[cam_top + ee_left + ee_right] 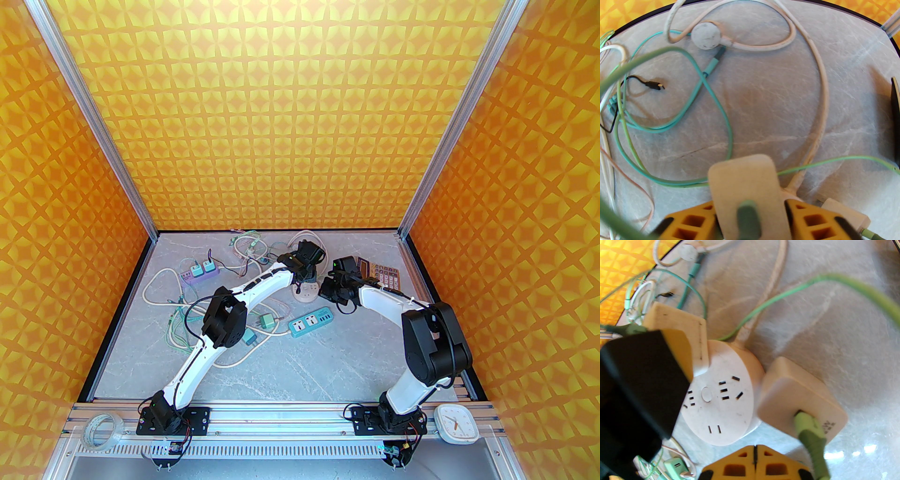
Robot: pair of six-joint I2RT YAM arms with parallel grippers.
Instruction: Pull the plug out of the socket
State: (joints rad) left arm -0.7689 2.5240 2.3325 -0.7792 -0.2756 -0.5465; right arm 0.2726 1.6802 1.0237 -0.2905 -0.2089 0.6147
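One plug [743,178] on socket [724,404] far edge, clamped by left tool [752,206]; right tool [755,448] closed

A tape roll [101,418] and clock [455,424] rest on the rail [281,415], a calculator [386,276] on the table [328,365].

Robotics lab test cell, aluminium frame posts [93,117] holding orange patterned wall panels [281,117], grey marble-look tabletop [328,356], two robot arms bolted to a slotted metal rail [281,417], staged props including a round socket [307,290], tape roll [101,431] and clock [455,424] beside the bases
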